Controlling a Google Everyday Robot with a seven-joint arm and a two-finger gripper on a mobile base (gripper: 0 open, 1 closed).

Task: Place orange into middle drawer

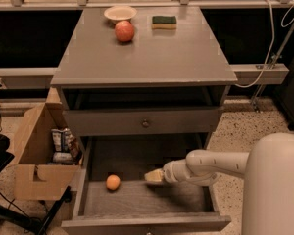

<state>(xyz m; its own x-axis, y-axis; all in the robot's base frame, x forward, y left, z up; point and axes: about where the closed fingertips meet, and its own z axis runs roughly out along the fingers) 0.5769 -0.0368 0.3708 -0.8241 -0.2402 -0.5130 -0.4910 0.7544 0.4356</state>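
Observation:
The orange (113, 182) is small, round and pale orange. It lies on the grey floor of the open middle drawer (137, 199), near its left wall. My gripper (153, 176) reaches into the same drawer from the right on a white arm. Its pale tip is a short way right of the orange and apart from it. Nothing shows in the gripper.
The upper drawer with a dark knob (145, 123) is closed. On the cabinet top (186, 58) sit a red-and-yellow apple (124, 31), a white bowl (120, 13) and a green-and-yellow sponge (164, 22). A cardboard box (34, 155) stands at the left. My white body (274, 190) fills the lower right.

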